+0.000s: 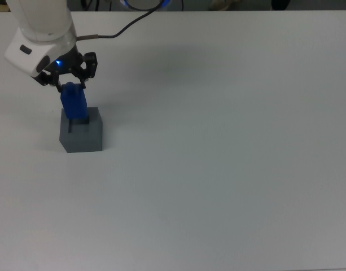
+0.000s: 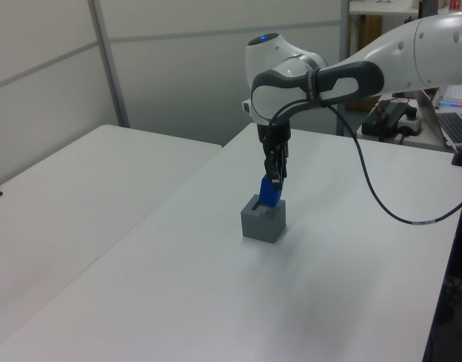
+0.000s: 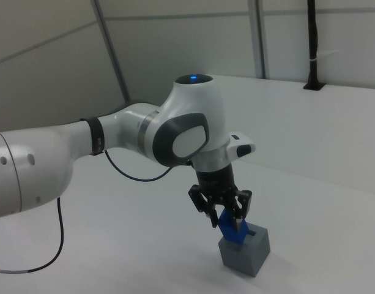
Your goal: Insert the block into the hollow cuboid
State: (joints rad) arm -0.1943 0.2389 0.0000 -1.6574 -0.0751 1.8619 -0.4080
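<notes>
Top view: the gripper [image 1: 69,83] clamps the block [image 1: 73,103], which overlaps only the back edge of the recess of the cuboid [image 1: 81,134] at 9 o'clock on the table [image 1: 229,147].

Left view: the block [image 2: 270,193] tilts, its lower end at the cuboid's [image 2: 263,220] opening.

Right view: the block [image 3: 232,229] sits at the cuboid's [image 3: 245,250] 11 o'clock edge; its depth inside is unclear.

**Colours on the table right now**

Bright blue block [image 1: 73,103], matte grey hollow cuboid [image 1: 81,133], plain white table [image 1: 229,147]. The arm [image 3: 138,138] is glossy white with dark grey trim, a black gripper [image 3: 222,213], a black cable [image 2: 374,204], and a blue light on top.
</notes>
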